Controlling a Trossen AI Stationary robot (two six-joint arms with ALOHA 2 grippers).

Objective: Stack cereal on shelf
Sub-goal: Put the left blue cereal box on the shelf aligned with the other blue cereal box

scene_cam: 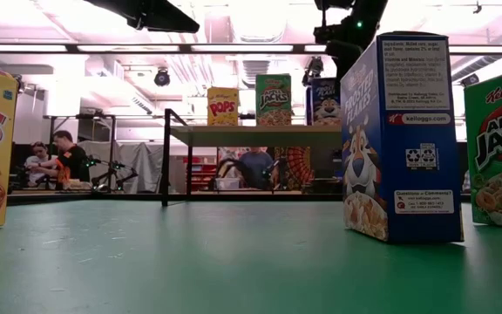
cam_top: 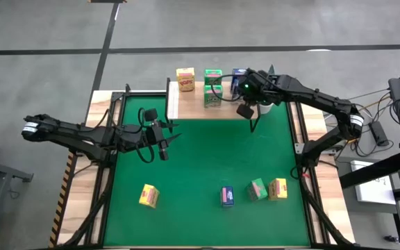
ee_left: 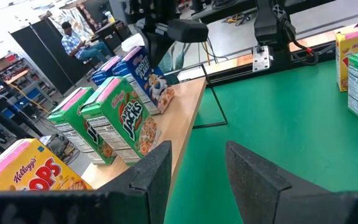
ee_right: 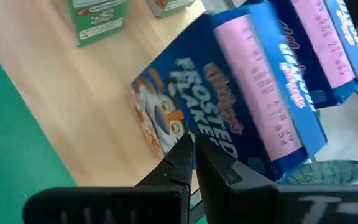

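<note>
Since five cereal boxes stand on the shelf and four more remain on the desk, judged mid-task: right gripper fingers closed, empty, near the Frosted Flakes box; left gripper fingers spread, empty, above desk; next, fetch a desk box.

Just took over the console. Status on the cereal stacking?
Right end effector shut, empty, at blue boxes on shelf. Left end effector open, waiting mid-table. Four boxes left on mat.
</note>
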